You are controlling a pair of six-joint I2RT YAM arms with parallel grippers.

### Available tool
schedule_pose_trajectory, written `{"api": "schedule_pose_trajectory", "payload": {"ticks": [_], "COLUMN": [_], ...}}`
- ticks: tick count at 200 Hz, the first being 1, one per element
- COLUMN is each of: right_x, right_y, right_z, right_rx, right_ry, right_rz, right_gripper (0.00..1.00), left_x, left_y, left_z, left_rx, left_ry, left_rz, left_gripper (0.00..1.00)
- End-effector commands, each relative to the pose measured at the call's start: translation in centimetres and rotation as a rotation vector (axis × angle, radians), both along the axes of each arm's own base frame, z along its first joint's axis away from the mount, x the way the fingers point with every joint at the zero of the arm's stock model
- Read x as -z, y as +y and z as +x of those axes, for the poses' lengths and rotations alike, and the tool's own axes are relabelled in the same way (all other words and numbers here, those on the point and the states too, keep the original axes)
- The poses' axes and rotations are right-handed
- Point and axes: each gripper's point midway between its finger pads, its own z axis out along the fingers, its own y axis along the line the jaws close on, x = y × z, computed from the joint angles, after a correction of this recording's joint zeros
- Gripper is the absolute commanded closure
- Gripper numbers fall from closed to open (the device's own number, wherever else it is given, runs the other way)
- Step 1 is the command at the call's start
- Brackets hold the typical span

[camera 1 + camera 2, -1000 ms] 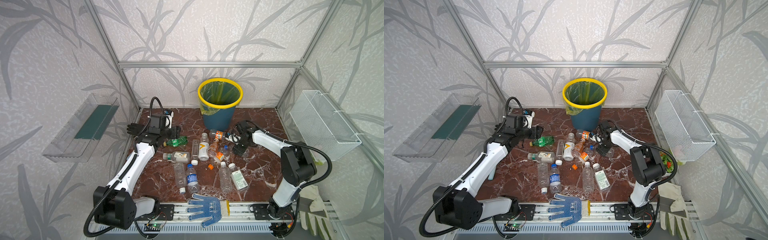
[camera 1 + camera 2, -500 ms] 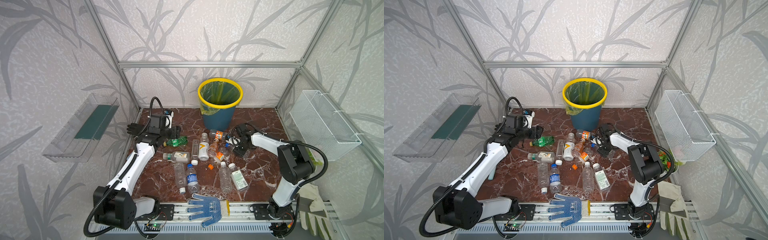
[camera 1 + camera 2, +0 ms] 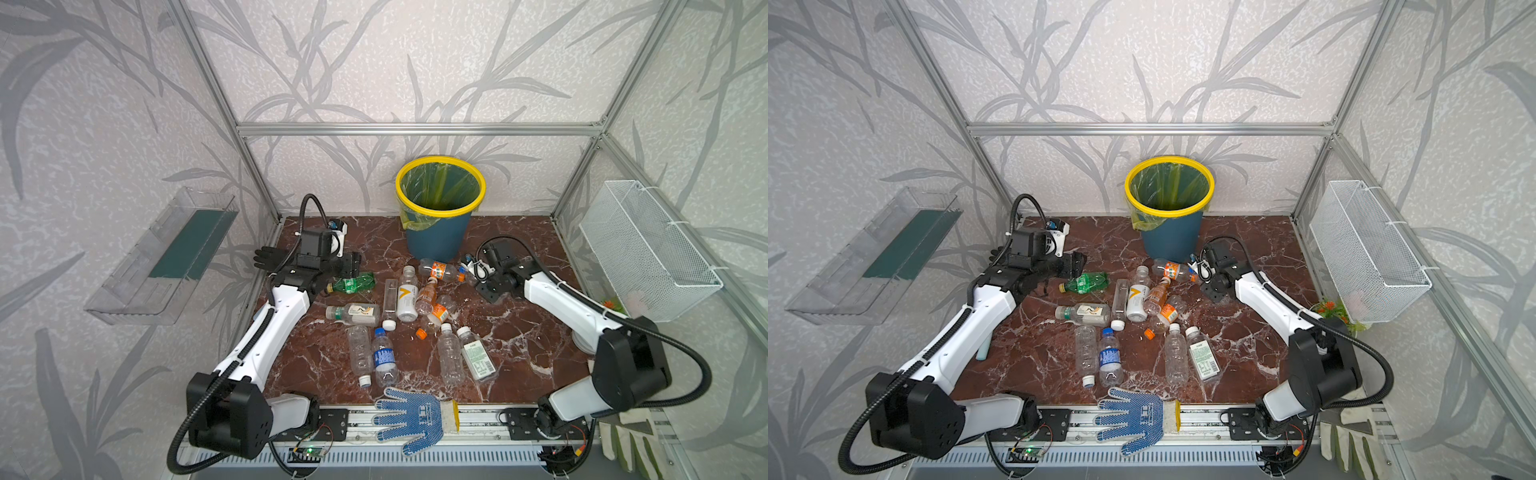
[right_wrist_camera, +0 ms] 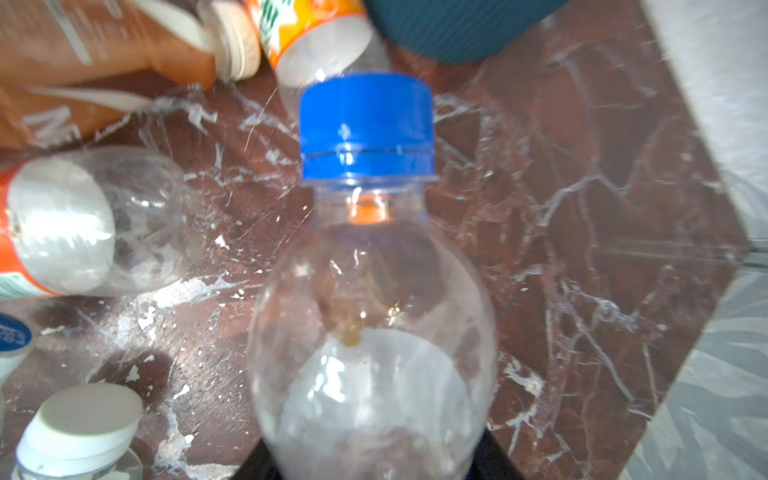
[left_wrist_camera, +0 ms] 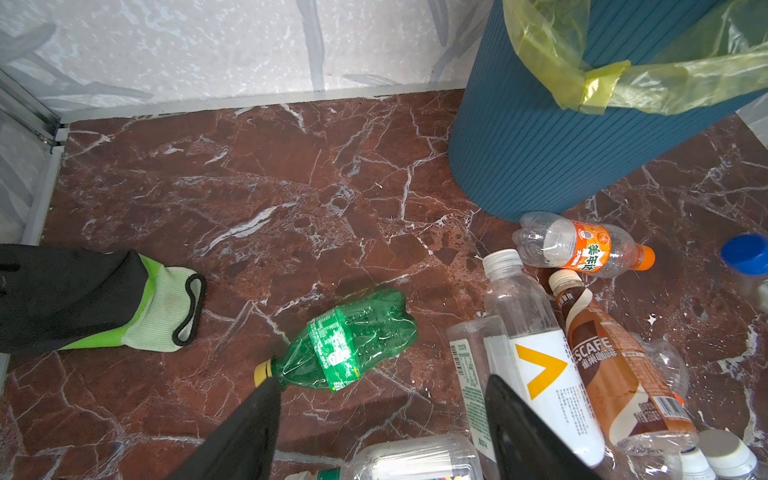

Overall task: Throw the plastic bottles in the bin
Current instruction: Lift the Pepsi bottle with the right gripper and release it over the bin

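Plastic bottles [image 3: 407, 297] litter your dark-red marble table [image 3: 519, 332] before the round dark-blue, yellow-rimmed bin [image 3: 436, 245].
Your right claw [image 4: 374, 457] pinches a clear blue-capped bottle [image 4: 374, 311]; your left claw [image 5: 381, 380] hangs spread.

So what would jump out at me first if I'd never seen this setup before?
Probably the tall blue bin with its bright yellow rim, at the back of the red marble table. In front of it lies a scatter of empty bottles, one green bottle among them, with white robot arms on either side. The right tool has a blue-capped bottle between its jaws, close beside the bin.
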Motion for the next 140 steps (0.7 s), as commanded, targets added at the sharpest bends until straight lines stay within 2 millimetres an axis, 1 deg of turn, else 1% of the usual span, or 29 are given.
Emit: {"api": "schedule_pose_trajectory", "payload": {"ticks": [1, 15, 17, 27, 31, 36, 37, 41, 42, 48, 50, 53, 75, 78, 80, 81, 88, 100, 111, 116, 117, 119, 124, 126, 129, 135, 136, 139, 140], "right_x": [-5.6, -9.4, -9.7, -13.1, -14.1, -16.0, -16.0, -17.6, -17.6, -19.5, -19.7, -20.9, -27.6, -28.0, -28.8, -28.8, -30.8, -33.4, -35.4, -36.1, -36.0, -36.7, -37.1, -37.8, -37.1, -37.8, -38.1, -38.1, -37.8], "right_y": [0.0, 0.3, 0.3, 0.3, 0.2, 0.1, 0.1, 0.0, 0.0, -0.2, -0.2, -0.3, -1.2, -1.3, -1.4, -1.4, -1.2, -0.7, 0.5, 1.3, 1.5, 1.7, 2.5, 2.8, 3.4, 4.6, 4.7, 5.5, 5.8], "right_z": [1.3, 1.5, 1.5, 1.4, 1.2, 1.0, 1.0, 0.6, 0.6, 0.0, -0.1, -0.4, -3.4, -3.6, -3.9, -3.9, -4.5, -4.6, -3.6, -2.8, -2.5, -2.3, -0.9, -0.6, 0.7, 2.9, 3.0, 4.2, 4.7], "right_rx": [0.080, 0.091, 0.092, 0.098, 0.105, 0.107, 0.107, 0.105, 0.105, 0.101, 0.102, 0.105, 0.087, 0.083, 0.077, 0.077, 0.052, 0.016, -0.028, -0.046, -0.047, -0.055, -0.063, -0.068, -0.062, -0.057, -0.061, -0.065, -0.062], "right_ry": [-0.233, -0.407, -0.420, -0.566, -0.604, -0.675, -0.675, -0.729, -0.729, -0.798, -0.804, -0.850, -1.081, -1.096, -1.122, -1.122, -1.174, -1.211, -1.199, -1.179, -1.168, -1.169, -1.137, -1.135, -1.086, -1.015, -1.005, -0.959, -0.932], "right_rz": [0.136, 0.253, 0.261, 0.349, 0.379, 0.434, 0.434, 0.477, 0.477, 0.536, 0.543, 0.578, 0.770, 0.784, 0.804, 0.804, 0.850, 0.918, 0.969, 0.989, 0.990, 1.002, 1.011, 1.019, 1.012, 1.006, 1.006, 0.996, 0.988], "right_gripper": [0.51, 0.50, 0.50, 0.49, 0.49, 0.48, 0.48, 0.48, 0.48, 0.48, 0.48, 0.48, 0.46, 0.46, 0.46, 0.46, 0.46, 0.46, 0.46, 0.46, 0.46, 0.45, 0.45, 0.46, 0.45, 0.46, 0.45, 0.45, 0.46], "left_x": [-0.5, -0.5, -0.5, -0.5, -0.5, -0.5, -0.5, -0.4, -0.5, -0.4, -0.4, -0.4, -0.1, -0.2, -0.1, -0.2, -0.3, -0.4, -0.6, -0.5, -0.6, -0.6, -0.6, -0.6, -0.4, -0.3, -0.3, -0.1, 0.0], "left_y": [-0.2, -0.1, 0.0, 0.0, 0.0, 0.0, 0.0, 0.0, 0.0, 0.0, 0.0, 0.0, 0.1, 0.1, 0.2, 0.2, 0.3, 0.3, 0.4, 0.4, 0.4, 0.4, 0.5, 0.5, 0.6, 0.9, 1.0, 1.1, 1.1], "left_z": [-0.1, -0.1, -0.2, -0.2, -0.2, -0.3, -0.3, -0.3, -0.3, -0.3, -0.3, -0.4, -0.5, -0.5, -0.5, -0.5, -0.5, -0.5, -0.5, -0.5, -0.5, -0.5, -0.4, -0.4, -0.3, -0.1, 0.0, 0.1, 0.1], "left_rx": [0.013, 0.008, 0.007, 0.005, 0.006, 0.006, 0.006, 0.006, 0.006, 0.006, 0.006, 0.007, 0.004, 0.003, 0.001, 0.001, -0.002, -0.002, -0.005, -0.007, -0.007, -0.007, -0.010, -0.011, -0.017, -0.034, -0.038, -0.044, -0.045], "left_ry": [-0.017, -0.020, -0.020, -0.025, -0.024, -0.026, -0.026, -0.026, -0.027, -0.028, -0.027, -0.028, -0.027, -0.029, -0.027, -0.028, -0.033, -0.040, -0.046, -0.045, -0.047, -0.049, -0.050, -0.049, -0.047, -0.048, -0.048, -0.041, -0.038], "left_rz": [-0.001, 0.004, 0.005, 0.007, 0.008, 0.007, 0.007, 0.007, 0.007, 0.007, 0.007, 0.007, 0.021, 0.023, 0.024, 0.025, 0.028, 0.031, 0.034, 0.036, 0.035, 0.035, 0.037, 0.038, 0.042, 0.053, 0.055, 0.062, 0.064], "left_gripper": [0.23, 0.23, 0.23, 0.23, 0.23, 0.23, 0.23, 0.23, 0.23, 0.23, 0.23, 0.23, 0.23, 0.23, 0.23, 0.23, 0.23, 0.23, 0.23, 0.23, 0.23, 0.23, 0.23, 0.23, 0.23, 0.23, 0.23, 0.23, 0.23]}}
